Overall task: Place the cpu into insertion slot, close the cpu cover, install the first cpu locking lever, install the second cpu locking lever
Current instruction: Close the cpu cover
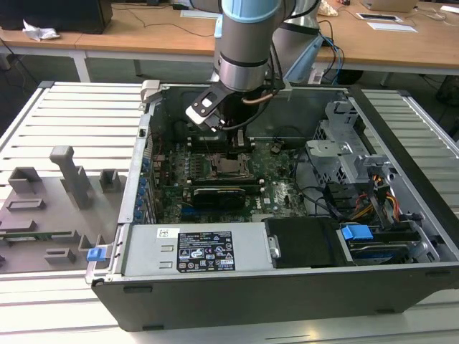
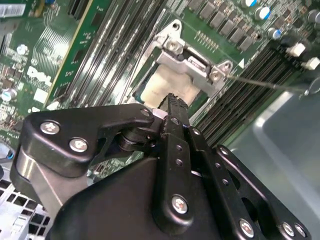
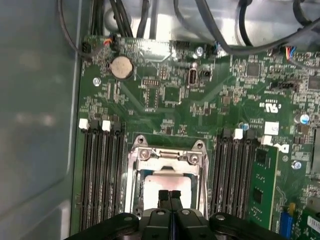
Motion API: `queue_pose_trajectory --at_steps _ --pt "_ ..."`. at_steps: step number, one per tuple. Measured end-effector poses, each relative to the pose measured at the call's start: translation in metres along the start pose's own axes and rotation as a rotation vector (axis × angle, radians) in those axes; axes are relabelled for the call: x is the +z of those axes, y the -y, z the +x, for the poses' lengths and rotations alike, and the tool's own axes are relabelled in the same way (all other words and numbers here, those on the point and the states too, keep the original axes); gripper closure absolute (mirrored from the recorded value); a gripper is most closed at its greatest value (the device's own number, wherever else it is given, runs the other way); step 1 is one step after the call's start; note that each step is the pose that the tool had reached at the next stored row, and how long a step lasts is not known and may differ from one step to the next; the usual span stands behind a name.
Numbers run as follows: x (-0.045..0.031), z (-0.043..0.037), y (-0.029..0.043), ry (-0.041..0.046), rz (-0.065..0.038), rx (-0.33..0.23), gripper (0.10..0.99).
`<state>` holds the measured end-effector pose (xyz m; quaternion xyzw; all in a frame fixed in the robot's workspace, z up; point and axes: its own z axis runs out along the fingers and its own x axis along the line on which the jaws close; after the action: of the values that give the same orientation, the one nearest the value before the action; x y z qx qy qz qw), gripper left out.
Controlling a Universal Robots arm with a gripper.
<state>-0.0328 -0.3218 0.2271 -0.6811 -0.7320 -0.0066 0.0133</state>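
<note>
One cpu [image 3: 167,181] is lying in the one insertion slot [image 3: 133,180], its pale top showing inside the silvery frame. Two banks of black memory slots [image 3: 102,170] are flanking the socket closely, with one green memory module [image 3: 262,185] standing at one bank's outer side. The single arm [image 1: 247,36] is reaching straight down into the open computer case [image 1: 287,304], well apart from its walls. The gripper [image 3: 170,196] is keeping its fingers pressed together, tips just over the cpu; I cannot tell whether they are touching it.
</note>
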Motion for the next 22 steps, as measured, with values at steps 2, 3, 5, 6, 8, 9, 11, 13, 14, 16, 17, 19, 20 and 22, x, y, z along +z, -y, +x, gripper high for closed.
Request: queue_pose_trajectory --at_steps 2,3,5,6,8,9,11,13,14,16,17,19,20,22 --pt "0.0023 0.0003 0.0052 -0.0001 0.000 -0.001 0.980" --pt "0.0034 0.0005 0.0088 0.0001 0.000 -0.002 0.980" --pt "0.0050 0.0008 0.0124 0.0000 0.000 -0.003 0.980" --pt "0.0061 0.0008 0.0138 0.0000 0.000 -0.003 0.980" --pt "0.0107 0.0009 0.0161 0.0000 0.000 -0.004 0.980" --pt "0.0132 0.0010 0.0166 0.0001 0.000 -0.005 0.980" --pt "0.0160 0.0010 0.0170 0.0006 0.000 -0.005 0.980" --pt "0.0185 0.0010 0.0172 0.0026 0.000 -0.006 0.980" --pt "0.0192 0.0011 0.0173 0.0032 -0.001 -0.005 0.980" --pt "0.0202 0.0012 0.0173 0.0036 -0.001 -0.006 0.980" --pt "0.0207 0.0012 0.0173 0.0039 -0.001 -0.006 0.980" --pt "0.0216 0.0014 0.0173 0.0043 -0.001 -0.007 0.980" --pt "0.0218 0.0015 0.0171 0.0043 -0.001 -0.007 0.980" --pt "0.0220 0.0020 0.0164 0.0041 -0.002 -0.008 0.980"
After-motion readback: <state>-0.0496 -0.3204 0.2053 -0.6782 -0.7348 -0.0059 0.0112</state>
